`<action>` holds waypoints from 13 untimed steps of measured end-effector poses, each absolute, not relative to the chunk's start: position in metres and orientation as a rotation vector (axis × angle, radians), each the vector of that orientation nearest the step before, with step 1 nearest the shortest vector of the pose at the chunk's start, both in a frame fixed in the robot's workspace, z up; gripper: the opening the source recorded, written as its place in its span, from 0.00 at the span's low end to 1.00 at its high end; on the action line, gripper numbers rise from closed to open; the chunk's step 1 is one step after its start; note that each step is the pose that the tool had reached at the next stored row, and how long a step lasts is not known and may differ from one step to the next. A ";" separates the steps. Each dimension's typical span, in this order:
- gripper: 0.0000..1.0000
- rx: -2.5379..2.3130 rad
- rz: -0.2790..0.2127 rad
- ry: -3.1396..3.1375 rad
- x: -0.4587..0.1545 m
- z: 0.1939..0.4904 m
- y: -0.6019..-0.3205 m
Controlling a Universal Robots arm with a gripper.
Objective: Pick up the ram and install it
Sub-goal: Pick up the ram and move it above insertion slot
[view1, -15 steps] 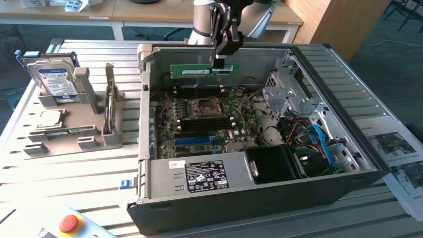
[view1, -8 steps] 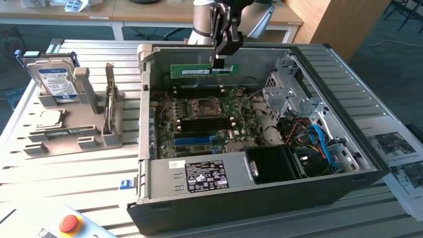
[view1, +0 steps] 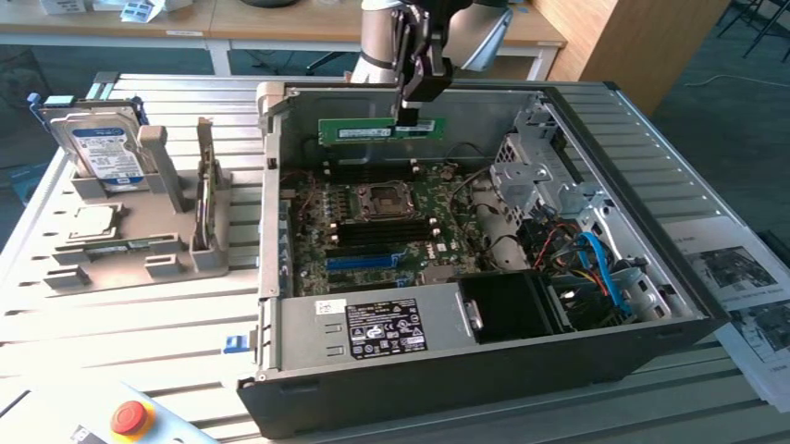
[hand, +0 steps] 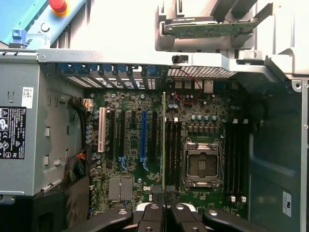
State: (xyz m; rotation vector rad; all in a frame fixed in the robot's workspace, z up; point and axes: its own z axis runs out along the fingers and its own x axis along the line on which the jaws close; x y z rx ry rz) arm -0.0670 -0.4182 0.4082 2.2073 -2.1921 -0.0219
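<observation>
The exterior view shows the gripper (view1: pixel 405 118) clamped on the top edge of the ram (view1: pixel 379 129), its broad side and white label visible, above the motherboard (view1: pixel 370 231) in the open case (view1: pixel 494 370). The wrist view shows it edge-on, a thin line beside the dark slots (hand: pixel 173 150).

Silver robot arm (view1: pixel 380 37): upper part cut by frame edge. Long thin green ram stick (view1: pixel 358 131): top edge partly hidden behind black gripper (view1: pixel 408 118). Black power-supply label (view1: pixel 385 328): print too small to read.
</observation>
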 end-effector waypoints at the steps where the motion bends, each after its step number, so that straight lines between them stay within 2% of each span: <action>1: 0.12 2.207 -0.022 -2.192 -0.067 0.408 -0.417; 13: 0.12 2.209 -0.021 -2.194 -0.067 0.405 -0.404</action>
